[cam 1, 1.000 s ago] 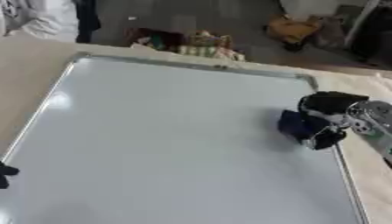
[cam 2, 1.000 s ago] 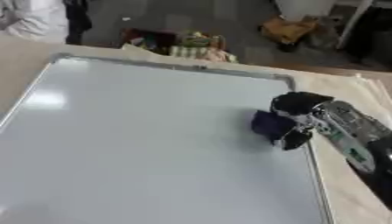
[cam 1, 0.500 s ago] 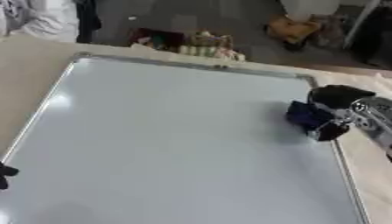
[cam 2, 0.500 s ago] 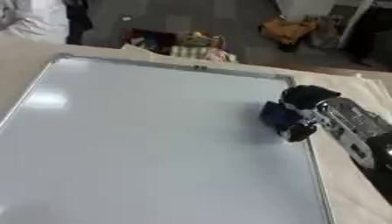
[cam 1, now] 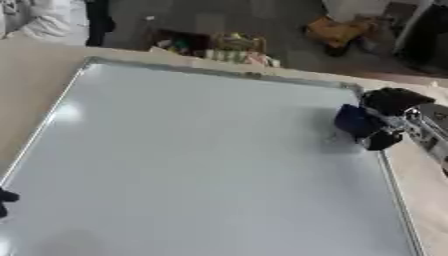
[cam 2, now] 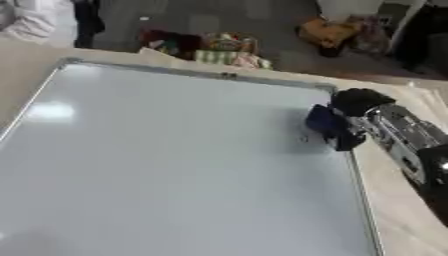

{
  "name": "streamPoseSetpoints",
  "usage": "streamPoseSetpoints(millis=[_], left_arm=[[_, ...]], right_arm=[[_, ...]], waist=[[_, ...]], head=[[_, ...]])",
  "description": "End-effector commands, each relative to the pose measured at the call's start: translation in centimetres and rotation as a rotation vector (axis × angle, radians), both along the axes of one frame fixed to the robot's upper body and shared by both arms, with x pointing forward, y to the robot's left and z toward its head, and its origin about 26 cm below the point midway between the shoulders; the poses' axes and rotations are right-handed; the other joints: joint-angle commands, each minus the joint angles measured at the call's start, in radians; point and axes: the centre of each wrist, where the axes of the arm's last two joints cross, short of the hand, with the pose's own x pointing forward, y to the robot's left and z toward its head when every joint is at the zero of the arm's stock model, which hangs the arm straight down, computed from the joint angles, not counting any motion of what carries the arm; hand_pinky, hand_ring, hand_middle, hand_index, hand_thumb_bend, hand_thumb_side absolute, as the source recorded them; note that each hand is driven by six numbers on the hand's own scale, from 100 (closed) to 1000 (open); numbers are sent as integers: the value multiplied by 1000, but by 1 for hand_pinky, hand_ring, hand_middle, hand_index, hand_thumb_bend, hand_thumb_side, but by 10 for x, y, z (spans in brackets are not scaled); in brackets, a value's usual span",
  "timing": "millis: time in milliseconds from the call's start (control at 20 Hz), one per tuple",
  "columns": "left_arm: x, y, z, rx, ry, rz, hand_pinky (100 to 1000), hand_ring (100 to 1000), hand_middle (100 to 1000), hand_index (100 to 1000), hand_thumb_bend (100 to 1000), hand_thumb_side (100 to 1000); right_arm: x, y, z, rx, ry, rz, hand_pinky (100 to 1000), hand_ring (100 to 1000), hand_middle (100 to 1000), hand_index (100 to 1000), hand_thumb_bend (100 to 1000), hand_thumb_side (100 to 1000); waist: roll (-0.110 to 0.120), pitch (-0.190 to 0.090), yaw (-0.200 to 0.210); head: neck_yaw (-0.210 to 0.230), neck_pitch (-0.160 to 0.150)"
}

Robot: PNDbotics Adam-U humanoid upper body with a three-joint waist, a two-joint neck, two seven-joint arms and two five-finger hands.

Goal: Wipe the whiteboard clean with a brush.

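From my left eye, my right hand point(cam 1: 391, 116) curls around a dark blue brush point(cam 1: 353, 121) at the whiteboard's point(cam 1: 201, 165) far right edge; from my right eye, the bench point(cam 2: 398, 220) lies beside it.

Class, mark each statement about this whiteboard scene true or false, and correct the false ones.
1. The right robot hand holds a dark blue brush. True.
2. The brush is at the whiteboard's left edge. False: it is near the right edge of the whiteboard, toward the far corner.
3. The whiteboard is covered in writing. False: no marks can be seen on it.
4. The whiteboard lies flat on a table. True.
5. The left robot hand grips the brush too. False: only a dark bit of it shows at the view's left edge, far from the brush.
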Motion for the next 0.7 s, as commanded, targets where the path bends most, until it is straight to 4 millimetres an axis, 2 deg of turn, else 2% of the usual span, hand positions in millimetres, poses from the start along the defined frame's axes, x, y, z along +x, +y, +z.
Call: streamPoseSetpoints(millis=[50, 400, 700], left_arm=[[-1, 0, 5, 8, -21, -7, 582, 362, 445, 481, 100, 932], [-1, 0, 5, 11, -20, -5, 581, 363, 445, 481, 100, 934], [-1, 0, 6, 10, -19, -6, 582, 363, 446, 482, 100, 934]], right_arm=[[-1, -7, 4, -20, -13, -16, 477, 476, 173, 202, 100, 279], [-25, 14, 5, -134, -13, 143, 478, 478, 176, 196, 100, 275], [-31, 21, 7, -126, 1, 168, 474, 472, 173, 197, 100, 275]], waist=[[5, -13, 2], [0, -9, 3], [-1, -11, 2]], head=[[-4, -13], [-2, -13], [-3, -10]])
